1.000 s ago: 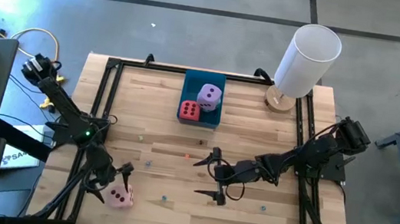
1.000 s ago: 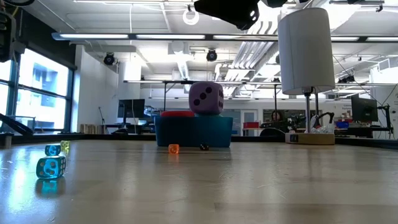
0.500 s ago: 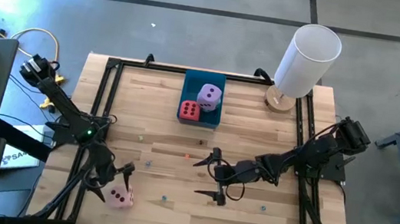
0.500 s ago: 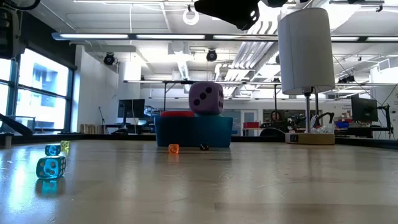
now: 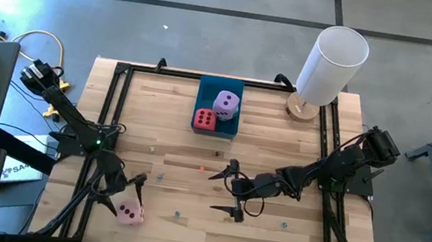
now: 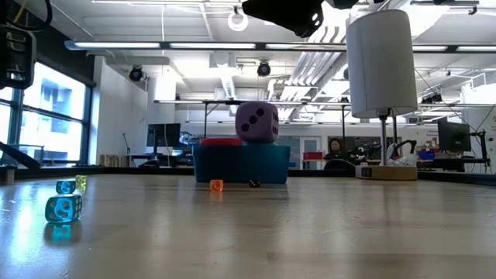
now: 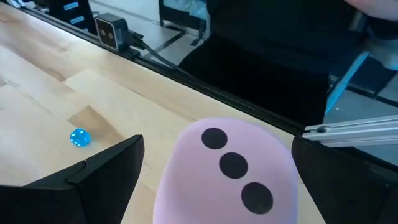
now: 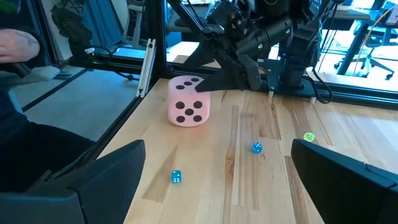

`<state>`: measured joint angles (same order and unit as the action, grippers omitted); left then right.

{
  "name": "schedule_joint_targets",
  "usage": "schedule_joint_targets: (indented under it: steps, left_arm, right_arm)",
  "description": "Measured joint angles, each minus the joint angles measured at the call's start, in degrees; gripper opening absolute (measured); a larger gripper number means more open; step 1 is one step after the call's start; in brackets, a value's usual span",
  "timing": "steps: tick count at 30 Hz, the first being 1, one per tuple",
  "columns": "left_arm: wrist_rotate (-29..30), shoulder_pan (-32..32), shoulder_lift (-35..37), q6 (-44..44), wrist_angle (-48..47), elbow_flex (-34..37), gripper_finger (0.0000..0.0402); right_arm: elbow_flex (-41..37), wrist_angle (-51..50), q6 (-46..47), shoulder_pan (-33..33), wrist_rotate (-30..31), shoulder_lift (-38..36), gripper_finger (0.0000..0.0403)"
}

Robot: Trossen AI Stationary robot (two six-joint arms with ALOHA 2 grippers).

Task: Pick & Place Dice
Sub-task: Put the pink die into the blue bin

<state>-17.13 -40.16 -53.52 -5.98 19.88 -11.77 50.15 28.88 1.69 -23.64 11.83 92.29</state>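
A light pink die [image 5: 130,213] rests on the wood near the table's near left corner, showing three pips in the left wrist view [image 7: 230,168]. My left gripper [image 5: 126,195] is open just behind it. Its fingers stand on either side of the die [image 7: 217,142] with gaps showing, touching nothing. A lilac die [image 5: 226,103] and a red die [image 5: 204,119] sit in the blue tray [image 5: 220,86] at the far middle. My right gripper [image 5: 228,191] hovers open over the table's middle, pointing toward the pink die [image 8: 188,101].
A tall white cylinder on a wooden base [image 5: 332,61] stands at the far right corner. Tiny dice lie scattered on the wood: blue [image 8: 256,147], blue [image 8: 176,177], yellow-green [image 8: 309,137] and orange [image 6: 216,185]. A black frame [image 5: 109,107] rims the table. A person stands beyond the near edge.
My left gripper has tipped a little downward at the pink die and stays open. The die has not moved.
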Motion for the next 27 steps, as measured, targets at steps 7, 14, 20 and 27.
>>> schedule_joint_targets:
  steps: [7, 14, 20, 27]
  left_arm:
    - [-2.55, 0.0, 0.0, -1.11, -0.09, 0.0, 0.0398]
    - [-2.57, 0.0, 0.0, -0.93, -0.06, 0.2, 0.0398]
    - [-2.57, -0.02, 0.0, -0.63, 0.13, 0.83, 0.0398]
    - [-2.57, -0.02, 0.0, -0.85, 0.56, 0.83, 0.0398]
  right_arm:
    - [0.0, 0.0, 0.02, 0.0, 0.0, 0.0, 0.0396]
    - [0.0, 0.0, 0.02, 0.0, 0.0, 0.02, 0.0396]
    - [0.0, 0.0, 0.02, 0.0, 0.0, 0.02, 0.0396]
    - [0.0, 0.02, 0.02, 0.0, 0.0, 0.0, 0.0396]
